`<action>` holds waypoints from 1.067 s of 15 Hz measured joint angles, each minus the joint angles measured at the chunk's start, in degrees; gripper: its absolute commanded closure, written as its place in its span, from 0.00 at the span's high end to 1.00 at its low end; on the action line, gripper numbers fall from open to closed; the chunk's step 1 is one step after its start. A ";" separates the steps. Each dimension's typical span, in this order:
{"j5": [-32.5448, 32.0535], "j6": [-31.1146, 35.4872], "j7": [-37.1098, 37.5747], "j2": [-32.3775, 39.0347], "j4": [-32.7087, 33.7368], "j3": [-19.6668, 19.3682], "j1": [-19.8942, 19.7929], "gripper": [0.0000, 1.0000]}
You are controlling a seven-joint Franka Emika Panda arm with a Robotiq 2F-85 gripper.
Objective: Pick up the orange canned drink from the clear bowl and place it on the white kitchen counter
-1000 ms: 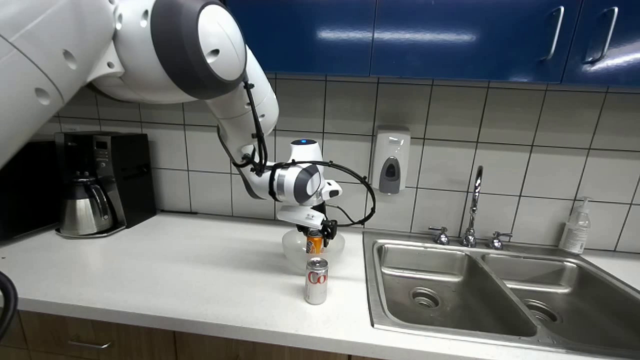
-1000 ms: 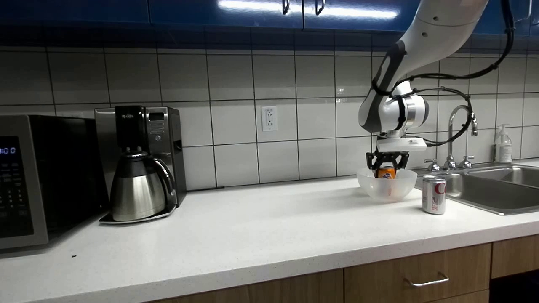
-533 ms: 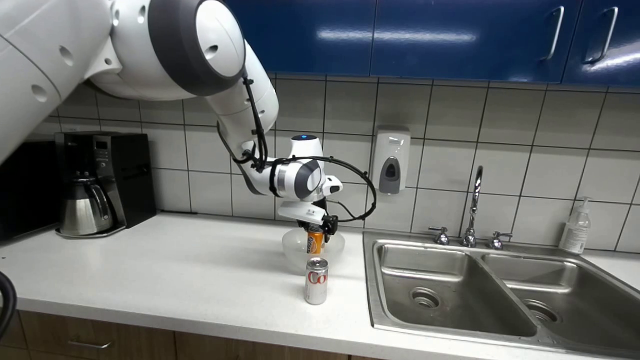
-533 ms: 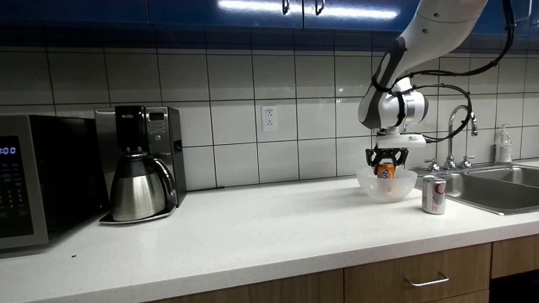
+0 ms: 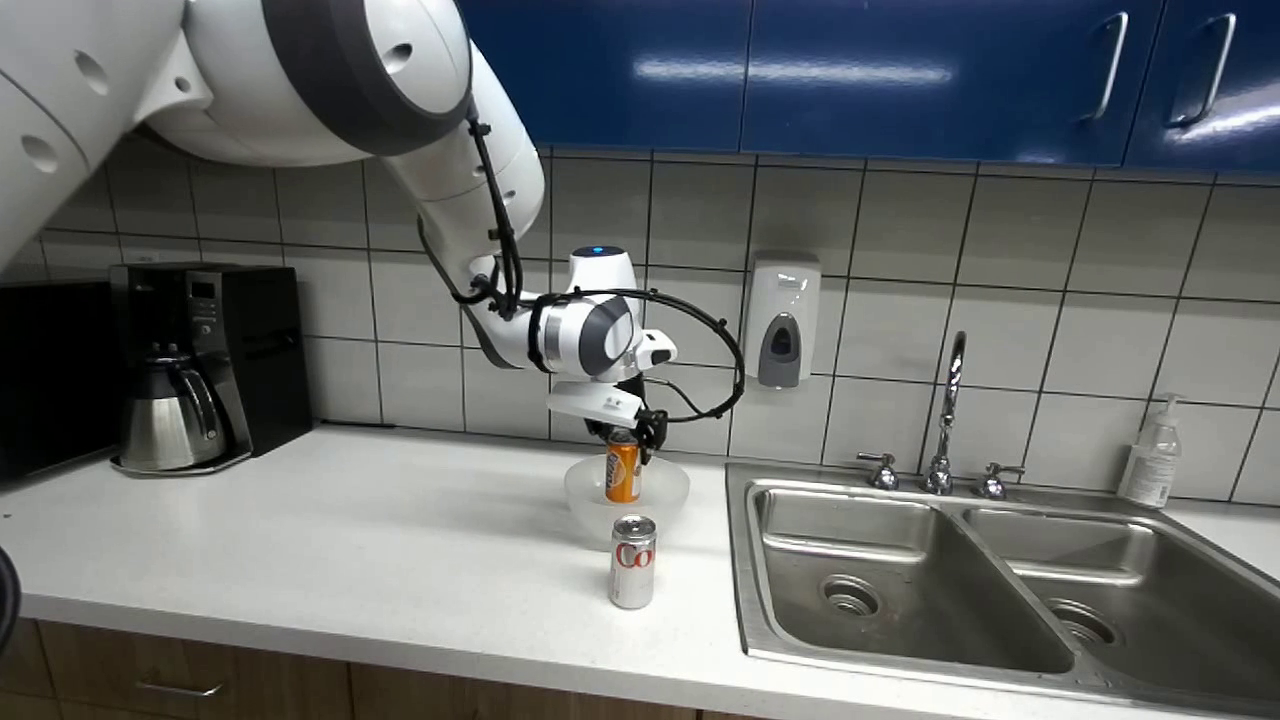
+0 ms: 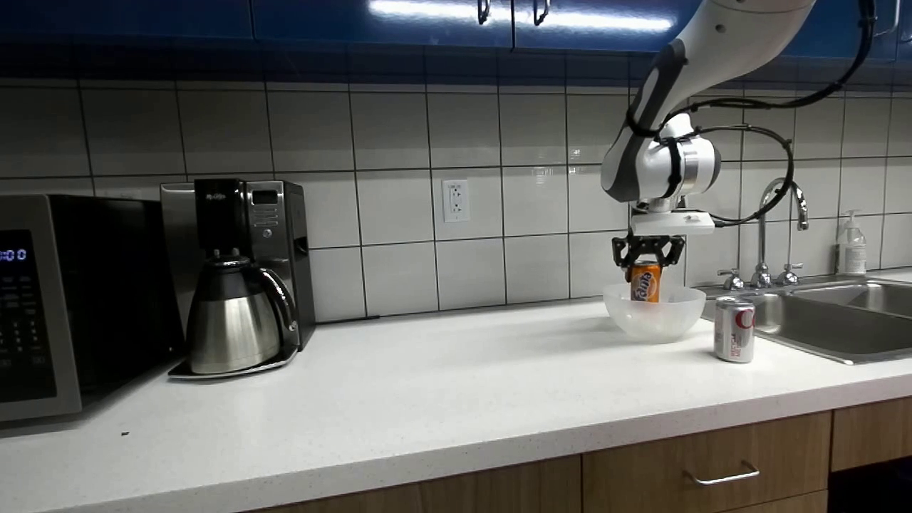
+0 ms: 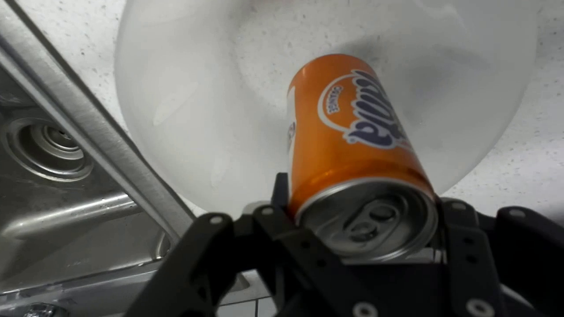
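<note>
Black pincer [image 6: 645, 269] clamped about the silvery top end of an orange can [image 7: 348, 136], one finger against each side, the gap just the can's own width. The can hangs within or just over the mouth of a cloudy see-through bowl [image 6: 655, 324], off its floor; whether the lower end sits below the rim I cannot tell. Its long axis stands upright or very nearly so, the ring-pull end uppermost between the fingers, the lettering running lengthwise down the side. The bowl rests on a speckled white counter [image 6: 399, 377], an upright silver can [image 5: 633, 570] with red letters just beside it and a steel double sink [image 5: 752, 580] near. Farther along stand a coffee maker [image 6: 279, 235] with its steel jug [image 6: 231, 328] and a microwave [image 6: 107, 306], before a tiled wall [image 6: 395, 206] with blue cupboards [image 6: 385, 28] above
</note>
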 measured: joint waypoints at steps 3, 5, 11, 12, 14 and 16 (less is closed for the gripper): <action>0.00 0.00 0.00 -2.83 -2.16 0.05 0.78 0.36; 0.00 0.00 0.00 -4.91 -3.67 0.06 1.29 0.36; 0.00 0.00 0.00 -10.80 -7.89 0.06 2.50 0.36; 0.00 0.00 0.00 -11.69 -8.58 0.09 2.70 0.36; 0.00 0.00 0.00 -13.38 -10.07 0.26 3.15 0.36; 0.00 0.00 0.00 -14.90 -11.54 0.73 3.47 0.36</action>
